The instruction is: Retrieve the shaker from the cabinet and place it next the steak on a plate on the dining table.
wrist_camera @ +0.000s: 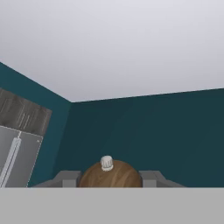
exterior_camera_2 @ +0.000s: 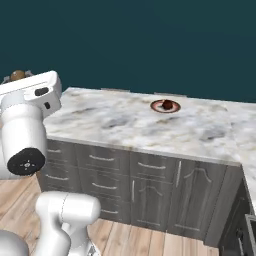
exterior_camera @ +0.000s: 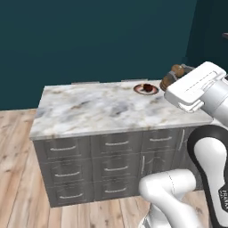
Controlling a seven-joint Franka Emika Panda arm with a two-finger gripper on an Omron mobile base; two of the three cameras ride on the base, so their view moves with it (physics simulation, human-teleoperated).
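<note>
Item: small brown turned-wood shaker with a round knob top [exterior_camera: 173, 75]. Location: carried in the robot's two-finger pincer [exterior_camera: 174, 76], off the near right corner of the table and above the level of its top. In the hand view the shaker's brown rounded head with a pale cap [wrist_camera: 110, 173] sits between the 2 grey finger tips [wrist_camera: 68, 178], which press against its sides; the pincer is judged clamped on the shaker.

Item: long table with a white marble top veined in grey and tan [exterior_camera: 98, 109], over grey drawers with metal handles. Carries 1 plate.

Item: small round plate with a red-orange and dark rim [exterior_camera: 153, 90], near the far edge of the table, toward its right end in the left base view. Holds 1 steak.

Item: small dark reddish-brown lump of steak [exterior_camera: 146, 87], roughly central on the plate; rim bare all around it.

Governing relation: plate and steak lie forward and to the left of the pincer, across the marble, well apart from the held shaker. The shaker's long axis appears tipped, running along the pincer's pointing direction toward the wall and ceiling rather than upright, though the small brown patch in the base views leaves this uncertain. Judgement: the coming move calls for carrying the shaker over the table toward the far edge and turning it upright before it is set down by the steak on the plate.
</note>
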